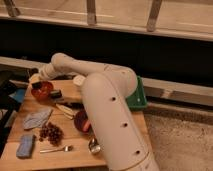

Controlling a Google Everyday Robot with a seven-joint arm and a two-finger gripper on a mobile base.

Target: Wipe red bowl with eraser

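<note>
The red bowl [44,91] sits at the back left of the wooden table [75,155]. My gripper [36,82] hangs over the bowl's left rim, at the end of the white arm [107,115] that reaches in from the right. It is shut on the eraser [38,86], a dark block that rests at the rim and inside of the bowl. The fingers themselves are mostly hidden by the wrist.
A small dark object [56,93] lies just right of the bowl. A purple bowl [81,121] is half hidden by the arm. Also on the table are grapes [51,132], a grey cloth [36,119], a blue sponge [24,146], a spoon [55,149] and a green tray [138,97].
</note>
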